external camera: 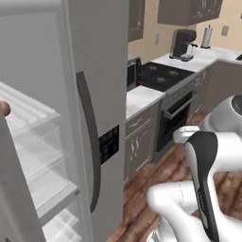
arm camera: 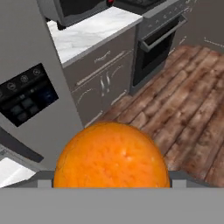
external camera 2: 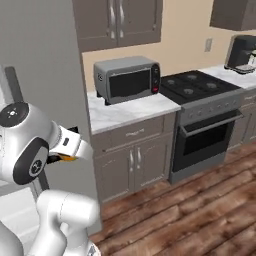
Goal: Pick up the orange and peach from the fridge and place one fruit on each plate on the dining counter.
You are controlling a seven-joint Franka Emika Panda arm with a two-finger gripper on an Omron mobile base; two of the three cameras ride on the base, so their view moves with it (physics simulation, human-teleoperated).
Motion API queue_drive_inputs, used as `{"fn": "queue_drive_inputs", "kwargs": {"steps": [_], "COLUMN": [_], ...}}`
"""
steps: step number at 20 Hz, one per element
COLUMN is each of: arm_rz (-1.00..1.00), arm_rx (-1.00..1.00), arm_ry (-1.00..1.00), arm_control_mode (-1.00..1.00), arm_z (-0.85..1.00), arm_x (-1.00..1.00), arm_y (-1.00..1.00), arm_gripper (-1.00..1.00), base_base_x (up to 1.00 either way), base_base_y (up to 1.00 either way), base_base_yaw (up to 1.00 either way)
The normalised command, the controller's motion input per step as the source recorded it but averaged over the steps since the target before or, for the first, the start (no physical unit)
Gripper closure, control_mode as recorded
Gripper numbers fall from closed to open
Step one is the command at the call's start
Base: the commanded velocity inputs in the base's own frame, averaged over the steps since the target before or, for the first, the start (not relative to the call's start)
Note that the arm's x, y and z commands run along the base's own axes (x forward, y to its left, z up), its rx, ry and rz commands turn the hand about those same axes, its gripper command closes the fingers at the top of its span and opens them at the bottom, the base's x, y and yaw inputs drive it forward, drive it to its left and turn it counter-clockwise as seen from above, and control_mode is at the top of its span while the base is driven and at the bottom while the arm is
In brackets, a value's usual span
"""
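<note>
In the hand view the claw (arm camera: pixel 111 186) is clamped on the orange (arm camera: pixel 111 157); the left base view alone catches the peach (external camera: pixel 4 108) on a fridge (external camera: pixel 101 71) shelf.

I count one orange (arm camera: pixel 111 155), one peach (external camera: pixel 4 108), one fridge (external camera: pixel 94 71), one microwave (external camera 2: pixel 127 78), one stove (external camera 2: pixel 200 87) and one coffee machine (external camera: pixel 182 44).

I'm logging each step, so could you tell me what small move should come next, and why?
Probably carry the orange away from the fridge toward the dining counter: the fruit sits right at the gripper, apparently held, already outside the fridge with floor beyond. The peach remains on a shelf.
</note>
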Motion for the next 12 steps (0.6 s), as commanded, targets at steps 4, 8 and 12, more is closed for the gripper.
{"fn": "queue_drive_inputs", "kwargs": {"steps": [4, 8, 12], "arm_rz": [0.0, 0.0, 0.0], "arm_rx": [0.0, 0.0, 0.0], "arm_ry": [0.0, 0.0, 0.0], "arm_control_mode": [1.0, 1.0, 1.0], "arm_z": [0.0, 0.0, 0.0], "arm_x": [0.0, 0.0, 0.0], "arm_y": [0.0, 0.0, 0.0], "arm_gripper": [1.0, 1.0, 1.0], "base_base_x": [-0.16, -0.18, -0.2], "base_base_y": [-0.53, -0.51, -0.53], "base_base_yaw": [-0.49, -0.46, -0.43]}}
